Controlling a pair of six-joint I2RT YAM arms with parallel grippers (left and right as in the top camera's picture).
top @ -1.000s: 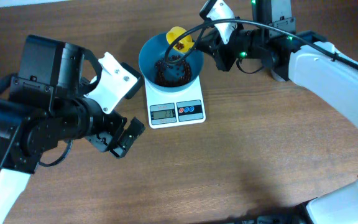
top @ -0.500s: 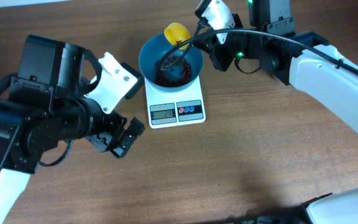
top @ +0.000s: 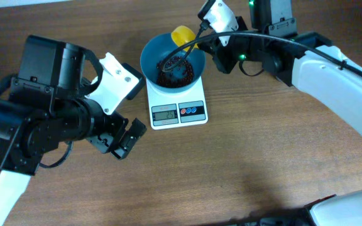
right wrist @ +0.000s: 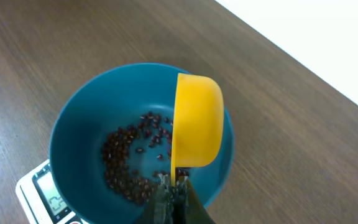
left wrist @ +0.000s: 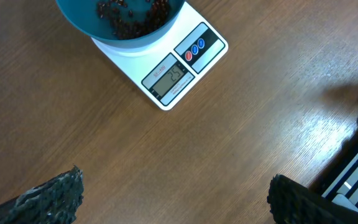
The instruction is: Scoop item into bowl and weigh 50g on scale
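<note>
The teal bowl (top: 151, 55) stands on the white scale (top: 178, 112) at the table's back centre, with dark red-brown beans (top: 173, 71) on its bottom. My right gripper (top: 205, 43) is shut on the handle of a yellow scoop (top: 181, 33), which hangs tipped on its side over the bowl's far rim. In the right wrist view the scoop (right wrist: 196, 121) is above the bowl (right wrist: 73, 143) and the beans (right wrist: 126, 165), with the gripper (right wrist: 174, 190) clamped below it. My left gripper (top: 121, 141) is open and empty over bare wood left of the scale (left wrist: 185, 68).
The scale's display (left wrist: 169, 78) is lit, and its red and blue buttons face the table's front. The white right arm (top: 332, 75) spans the back right. The bulky left arm (top: 43, 125) fills the left side.
The yellow scoop in my right gripper has shifted slightly back toward the bowl's far rim. The left arm has not moved.
</note>
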